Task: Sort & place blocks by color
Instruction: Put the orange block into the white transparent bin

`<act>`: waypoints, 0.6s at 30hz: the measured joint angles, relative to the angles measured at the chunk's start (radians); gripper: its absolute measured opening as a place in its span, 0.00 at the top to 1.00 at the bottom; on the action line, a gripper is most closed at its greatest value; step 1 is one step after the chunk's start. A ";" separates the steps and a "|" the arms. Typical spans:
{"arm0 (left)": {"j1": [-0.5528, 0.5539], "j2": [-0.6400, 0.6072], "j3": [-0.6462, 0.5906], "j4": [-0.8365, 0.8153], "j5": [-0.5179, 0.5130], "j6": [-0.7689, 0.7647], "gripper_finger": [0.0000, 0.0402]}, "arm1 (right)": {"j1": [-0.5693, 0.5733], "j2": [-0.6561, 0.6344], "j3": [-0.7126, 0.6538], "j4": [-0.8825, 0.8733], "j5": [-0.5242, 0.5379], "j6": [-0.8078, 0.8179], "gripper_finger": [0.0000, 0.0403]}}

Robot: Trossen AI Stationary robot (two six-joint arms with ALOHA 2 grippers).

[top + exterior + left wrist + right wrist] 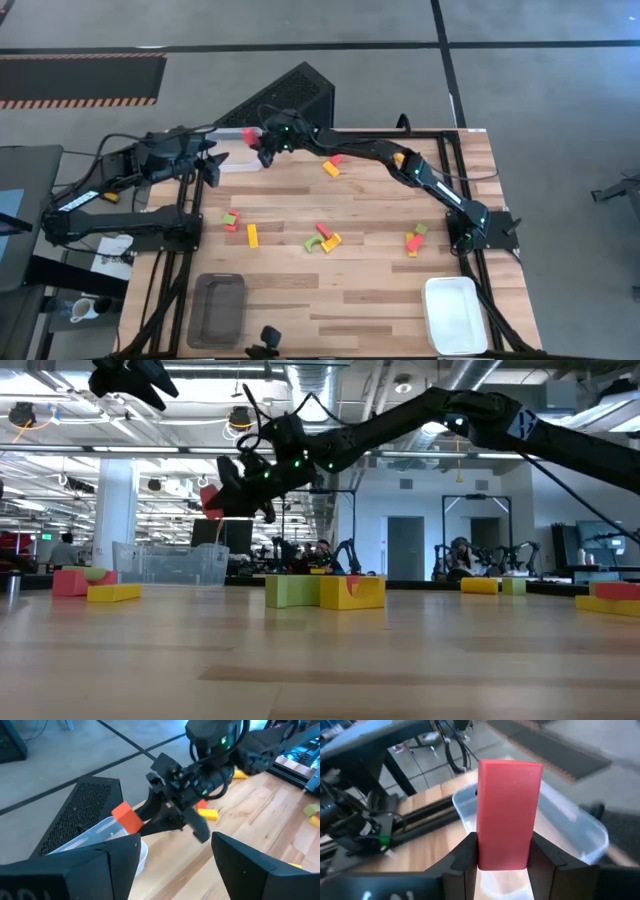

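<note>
**Me:** Closest to my right wrist camera is the tall red plastic block (509,815). My right claw (502,857) is squeezed shut on its bottom end, and the block stands up straight between the two fingers.

**Friend:** Where is it now?

**Me:** Up in the air at the far side of the wooden table (370,290), just over the clear plastic tray (570,827). It is not in the tray yet.

**Friend:** How much sorting is done?

**Me:** Hardly any, I think. The dark grey tray (218,308) and the white tray (455,315) at the near edge look bare. Red, yellow-orange and light green blocks (322,240) lie scattered over the table.

**Friend:** And your other claw?

**Me:** My left claw (212,165) waits at the far left, its fingers spread apart, holding nothing.

**Friend:** What does the block look like?

**Me:** Smooth, flat-sided, plain red, longer than it is wide.
</note>
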State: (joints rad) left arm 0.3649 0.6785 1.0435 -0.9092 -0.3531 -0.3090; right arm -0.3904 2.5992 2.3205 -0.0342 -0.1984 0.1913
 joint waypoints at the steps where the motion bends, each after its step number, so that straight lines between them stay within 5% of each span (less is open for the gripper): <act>1: 0.000 0.001 0.000 0.000 0.000 0.000 0.43 | 0.001 0.007 -0.003 -0.012 -0.008 -0.004 0.65; 18: 0.000 0.009 0.000 -0.001 0.006 -0.018 0.43 | 0.013 0.040 -0.004 0.027 0.047 -0.062 0.50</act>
State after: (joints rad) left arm 0.3645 0.6871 1.0435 -0.9100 -0.3473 -0.3271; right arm -0.3771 2.6396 2.3169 -0.0072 -0.1513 0.1291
